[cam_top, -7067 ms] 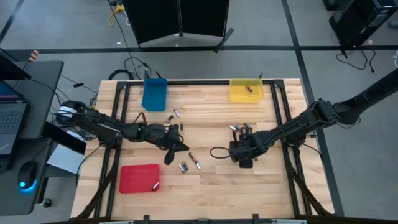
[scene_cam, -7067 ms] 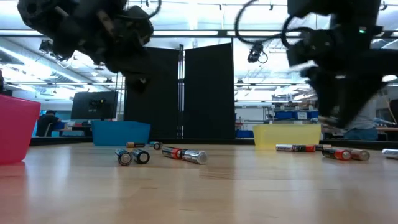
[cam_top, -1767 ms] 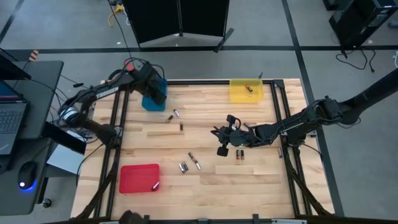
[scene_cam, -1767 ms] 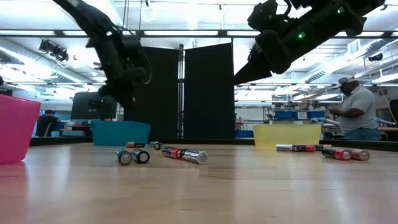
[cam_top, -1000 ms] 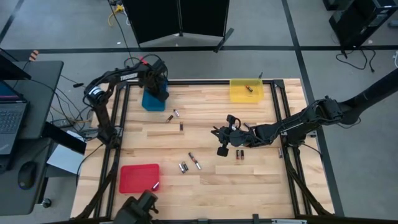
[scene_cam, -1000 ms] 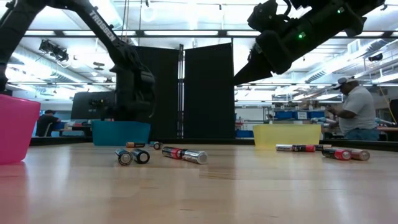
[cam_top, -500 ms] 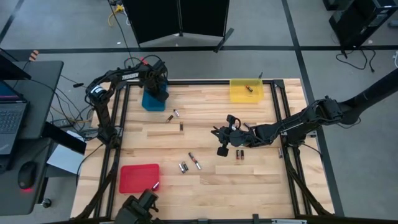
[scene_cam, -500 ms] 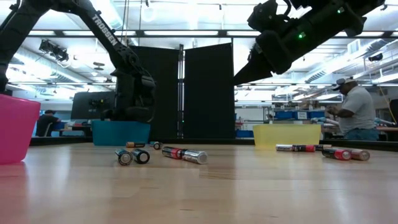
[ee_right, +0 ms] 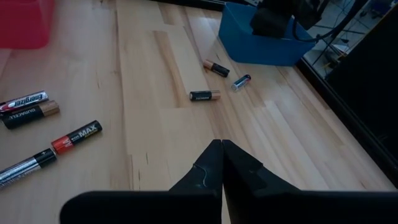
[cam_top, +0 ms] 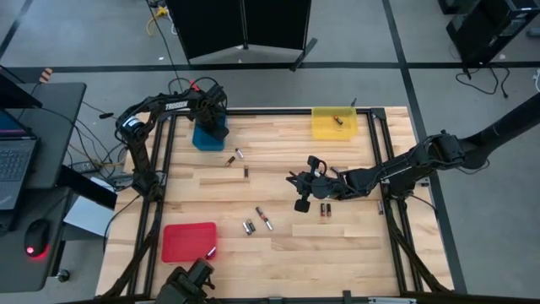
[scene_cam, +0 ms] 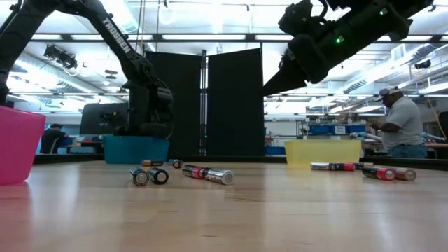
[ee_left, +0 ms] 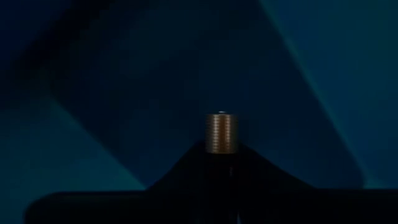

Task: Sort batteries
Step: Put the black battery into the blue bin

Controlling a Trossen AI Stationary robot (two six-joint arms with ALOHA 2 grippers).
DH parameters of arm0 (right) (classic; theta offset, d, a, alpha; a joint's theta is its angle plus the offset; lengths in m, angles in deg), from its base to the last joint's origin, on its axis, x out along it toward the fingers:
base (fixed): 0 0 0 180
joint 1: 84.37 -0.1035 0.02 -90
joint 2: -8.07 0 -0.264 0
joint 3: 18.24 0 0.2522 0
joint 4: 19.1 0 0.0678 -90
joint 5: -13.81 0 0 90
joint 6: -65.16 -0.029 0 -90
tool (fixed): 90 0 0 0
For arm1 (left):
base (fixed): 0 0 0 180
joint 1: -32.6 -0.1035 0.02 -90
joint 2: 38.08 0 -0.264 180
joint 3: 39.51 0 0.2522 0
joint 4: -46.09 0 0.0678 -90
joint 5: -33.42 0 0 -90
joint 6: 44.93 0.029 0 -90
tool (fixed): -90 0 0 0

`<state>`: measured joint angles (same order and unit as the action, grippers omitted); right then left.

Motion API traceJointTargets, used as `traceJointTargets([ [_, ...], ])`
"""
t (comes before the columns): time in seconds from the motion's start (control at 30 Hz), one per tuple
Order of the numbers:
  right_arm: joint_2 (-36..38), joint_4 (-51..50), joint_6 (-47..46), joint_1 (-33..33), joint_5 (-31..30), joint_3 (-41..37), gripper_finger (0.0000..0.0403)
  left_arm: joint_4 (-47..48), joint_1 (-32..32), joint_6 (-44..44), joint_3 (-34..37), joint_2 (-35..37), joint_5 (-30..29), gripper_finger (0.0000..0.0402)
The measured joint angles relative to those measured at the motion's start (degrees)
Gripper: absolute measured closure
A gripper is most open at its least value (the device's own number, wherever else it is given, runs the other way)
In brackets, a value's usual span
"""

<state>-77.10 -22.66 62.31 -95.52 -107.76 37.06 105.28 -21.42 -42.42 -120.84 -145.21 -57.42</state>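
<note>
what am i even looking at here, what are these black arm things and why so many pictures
These are two robot arms at a wooden table, sorting batteries into coloured trays. One picture looks straight down, one sits at table level, and each wrist carries its own camera. The left gripper is over the blue tray; its wrist camera shows a small battery at its fingertips above the blue floor. The right gripper hangs shut and empty over the table's middle. Loose batteries lie scattered on the wood. There is also a red tray and a yellow tray.
</note>
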Motion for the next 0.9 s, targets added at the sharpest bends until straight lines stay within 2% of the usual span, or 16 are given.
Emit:
traceJointTargets([
  [0.17, 0.0, 0.0, 0.0, 0.0, 0.0, 0.0, 0.0391, 0.0, 0.0, 0.1, 0.0, 0.0, 0.0, 0.0334],
  [0.5, 0.0, 0.1, 0.0, 0.0, 0.2, 0.0, 0.0391, 0.7, 0.0, 1.0, 0.0, 0.0, 0.0, 0.0266],
  [0.9, 0.0, 1.3, 0.0, 2.1, 1.1, 0.0, 0.0387, 1.1, 0.9, 1.8, -2.4, 1.8, -1.1, 0.0259],
])
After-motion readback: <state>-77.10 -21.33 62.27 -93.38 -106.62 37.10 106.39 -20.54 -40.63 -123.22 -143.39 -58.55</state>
